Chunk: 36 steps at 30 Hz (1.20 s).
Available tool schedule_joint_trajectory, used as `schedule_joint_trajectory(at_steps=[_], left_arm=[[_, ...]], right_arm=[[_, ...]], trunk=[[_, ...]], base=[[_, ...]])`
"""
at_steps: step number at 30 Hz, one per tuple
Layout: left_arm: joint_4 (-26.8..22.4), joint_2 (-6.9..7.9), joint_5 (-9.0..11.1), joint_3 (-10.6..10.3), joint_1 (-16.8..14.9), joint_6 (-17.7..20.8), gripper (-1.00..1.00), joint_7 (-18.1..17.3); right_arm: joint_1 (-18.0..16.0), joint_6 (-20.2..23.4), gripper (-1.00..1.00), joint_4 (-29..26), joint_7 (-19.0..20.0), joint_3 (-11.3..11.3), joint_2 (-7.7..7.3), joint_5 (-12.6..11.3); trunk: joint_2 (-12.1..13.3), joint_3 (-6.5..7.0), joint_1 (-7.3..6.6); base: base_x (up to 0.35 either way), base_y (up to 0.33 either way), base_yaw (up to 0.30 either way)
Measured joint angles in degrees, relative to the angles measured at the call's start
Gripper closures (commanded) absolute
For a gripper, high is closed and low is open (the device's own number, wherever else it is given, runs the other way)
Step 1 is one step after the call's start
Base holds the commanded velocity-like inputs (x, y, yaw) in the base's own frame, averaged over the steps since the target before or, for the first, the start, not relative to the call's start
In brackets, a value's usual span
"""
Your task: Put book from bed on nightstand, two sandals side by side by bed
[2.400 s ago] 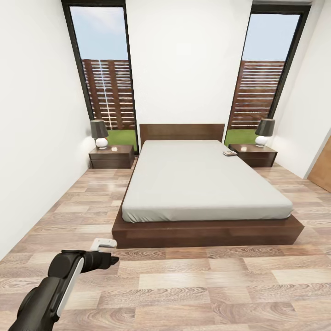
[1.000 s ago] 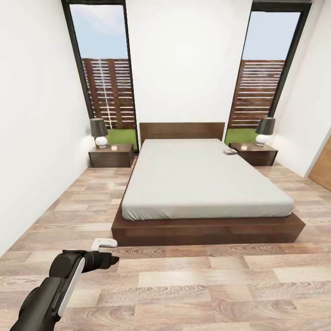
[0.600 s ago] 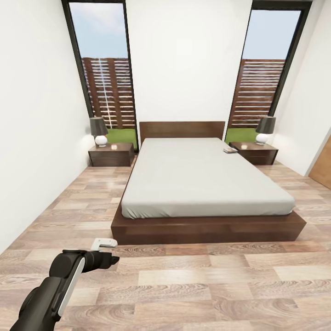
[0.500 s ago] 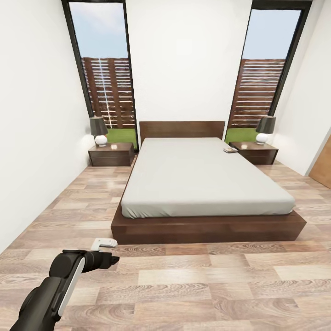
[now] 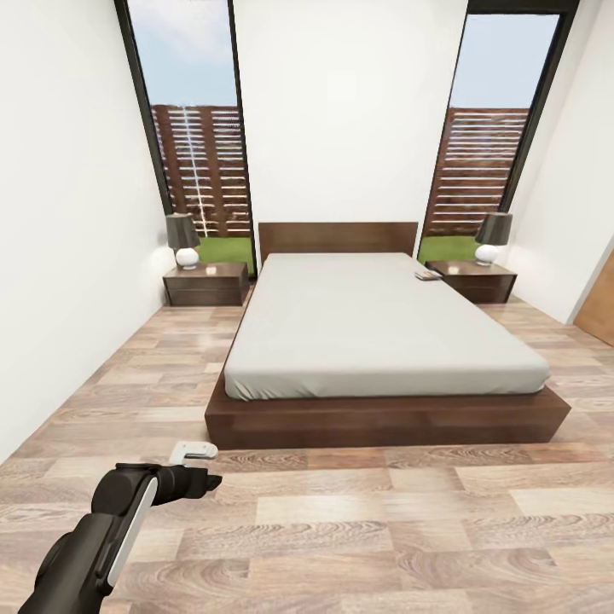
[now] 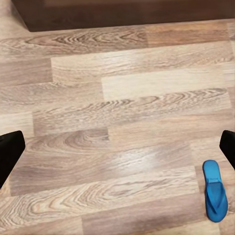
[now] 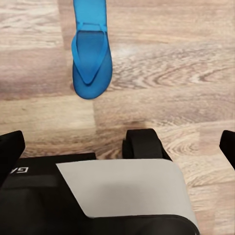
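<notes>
The bed (image 5: pixel 375 328), with a dark wooden frame and grey mattress, stands ahead of me in the bedroom. The book (image 5: pixel 427 275) lies near the mattress's far right edge, close to the right nightstand (image 5: pixel 477 281). The left nightstand (image 5: pixel 205 284) is on the bed's other side. My left gripper (image 5: pixel 200 483) hangs low over the floor in front of the bed's foot. In the left wrist view it (image 6: pixel 117 149) is open and empty, with a blue sandal (image 6: pixel 215 191) on the planks beyond. My right gripper (image 7: pixel 117 144) is open above my own base, with a blue sandal (image 7: pixel 90 49) nearby.
Each nightstand carries a lamp (image 5: pixel 182 240) (image 5: pixel 490 237). Tall windows (image 5: pixel 198 145) flank the headboard. A wooden door edge (image 5: pixel 597 311) shows at the far right. Wood-plank floor (image 5: pixel 358 520) stretches between me and the bed, with strips along both its sides.
The whole head picture has shifted slightly, with the bed now a little higher and larger, so the camera has moved. My left arm keeps the same pose.
</notes>
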Motion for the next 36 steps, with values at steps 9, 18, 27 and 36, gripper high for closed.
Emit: schedule_joint_trajectory(at_steps=[9, 18, 27, 36], left_arm=[[-0.07, 0.0, 0.11, 0.03, 0.0, -0.01, -1.0, -0.06], [-0.02, 0.0, 0.01, 0.01, 0.0, -0.01, -1.0, 0.17], [0.07, 0.0, -0.12, 0.0, 0.0, -0.06, -1.0, 0.26], [0.08, 0.0, -0.15, 0.01, 0.0, -0.09, -1.0, 0.27]], right_arm=[[-0.2, 0.44, -1.0, -0.26, 0.0, -0.01, 0.29, 0.03], [-0.2, -0.16, -1.0, -0.26, 0.08, 0.03, 0.39, 0.02], [-0.18, -3.14, -1.0, -0.14, 0.15, 0.06, 0.32, -0.01], [-0.19, -4.08, -1.0, -0.08, 0.16, 0.06, 0.32, -0.06]], trunk=[[-3.61, -1.62, 1.98], [-7.22, -3.23, 3.95], [-10.83, -4.85, 5.93], [-14.44, -6.46, 7.91]], base=[[0.0, 0.0, 0.0], [0.0, 0.0, 0.0], [0.0, 0.0, 0.0], [0.0, 0.0, 0.0]])
